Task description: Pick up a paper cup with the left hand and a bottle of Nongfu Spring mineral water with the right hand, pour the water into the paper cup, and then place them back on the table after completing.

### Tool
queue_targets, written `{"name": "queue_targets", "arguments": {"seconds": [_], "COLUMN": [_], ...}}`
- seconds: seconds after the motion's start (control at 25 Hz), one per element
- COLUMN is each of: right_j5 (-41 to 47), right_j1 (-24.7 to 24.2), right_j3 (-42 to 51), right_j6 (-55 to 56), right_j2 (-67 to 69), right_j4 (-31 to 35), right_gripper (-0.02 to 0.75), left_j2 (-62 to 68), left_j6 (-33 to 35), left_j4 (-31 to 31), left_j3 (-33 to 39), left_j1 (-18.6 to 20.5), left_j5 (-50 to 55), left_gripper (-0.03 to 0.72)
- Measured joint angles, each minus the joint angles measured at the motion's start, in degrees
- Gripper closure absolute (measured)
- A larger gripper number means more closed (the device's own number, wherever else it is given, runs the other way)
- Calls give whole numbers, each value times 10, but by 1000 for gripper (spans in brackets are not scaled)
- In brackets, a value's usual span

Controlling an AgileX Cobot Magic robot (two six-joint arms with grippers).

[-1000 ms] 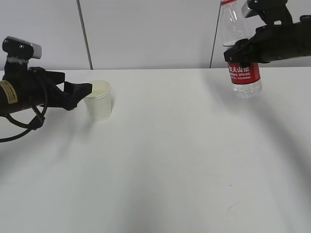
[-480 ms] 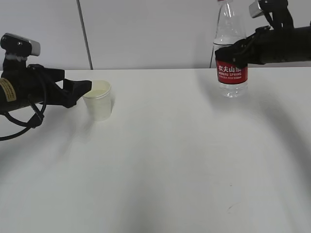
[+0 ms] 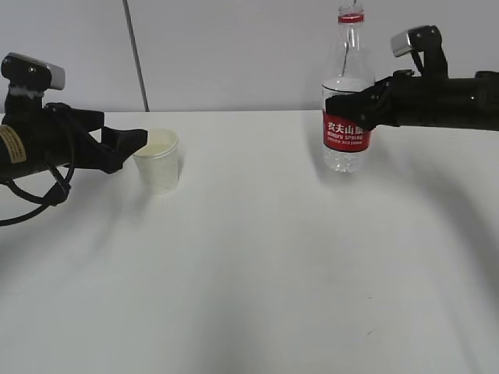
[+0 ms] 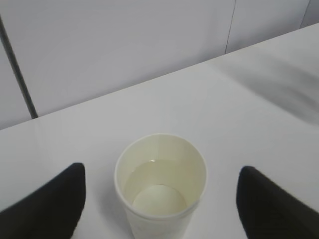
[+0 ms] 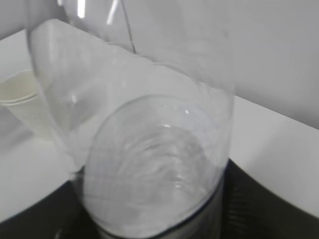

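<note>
A white paper cup [image 3: 157, 162] stands on the white table [image 3: 257, 257] with some water in it, as the left wrist view [image 4: 160, 189] shows. My left gripper [image 3: 140, 141], on the yellow-stickered arm, is open. Its fingers [image 4: 55, 199] stand wide on either side of the cup without touching it. My right gripper [image 3: 352, 103] is shut on the Nongfu Spring bottle [image 3: 345, 132] above its red label and holds it upright, its base low at the table. Clear water [image 3: 345, 158] fills the bottom of the bottle [image 5: 149, 149]. The right jaws [image 5: 159, 221] are plainly visible in front of it.
A grey-white wall with a dark vertical seam [image 3: 136, 54] rises behind the table's back edge. The cup also shows at the left edge of the right wrist view [image 5: 20, 94]. White tabletop lies between the cup and the bottle.
My right arm has carried the bottle leftward. The left arm and the cup have hardly moved.
</note>
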Motion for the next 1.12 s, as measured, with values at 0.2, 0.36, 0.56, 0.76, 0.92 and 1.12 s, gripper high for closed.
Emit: {"name": "queue_targets", "arguments": {"seconds": [0.2,0.36,0.56,0.76,0.92,1.12], "right_j5": [-49,-68,-88,-91,-94,-102], "right_j1": [0,0,0,0,0,0], "right_j3": [0,-2,-2,-2,-3,-4], "right_j6": [-49,-89,-124,-153,-166,-181], "right_j2": [32,62,92,109,122,133], "right_j4": [53,94,131,151,165,169], "right_gripper": [331,331,331,331,331,331], "left_j2": [0,0,-3,-6,-6,-6], "left_j6": [0,0,0,0,0,0], "left_j4": [3,5,8,9,9,9], "left_j3": [0,0,0,0,1,1], "left_j1": [0,0,0,0,0,0], "left_j5": [0,0,0,0,0,0], "left_gripper": [125,125,125,125,125,125]}}
